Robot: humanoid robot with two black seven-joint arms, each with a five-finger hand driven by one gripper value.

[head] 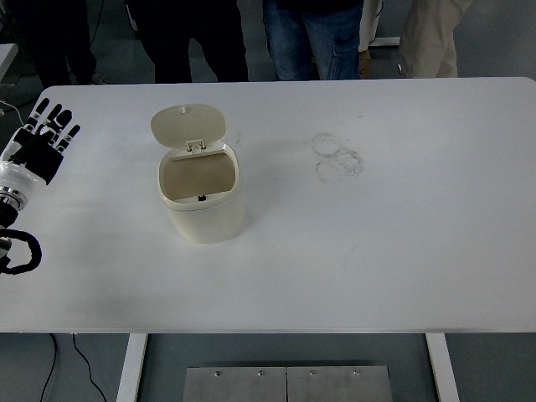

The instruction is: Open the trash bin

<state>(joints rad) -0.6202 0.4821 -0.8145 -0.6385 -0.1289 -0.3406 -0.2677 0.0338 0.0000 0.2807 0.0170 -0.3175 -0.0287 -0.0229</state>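
- Standing left of centre on the white table [402,251], the cream trash bin [203,205] has its lid [188,124] tipped upright behind the mouth, so the opening looks done.
- Left hand [38,146] hovers flat at the table's left edge, fingers spread wide, holding nothing, well apart from the bin.

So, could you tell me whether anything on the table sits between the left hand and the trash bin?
Nothing visible does: only bare white table lies between the left hand, open at the left edge, and the trash bin, whose lid is already up.
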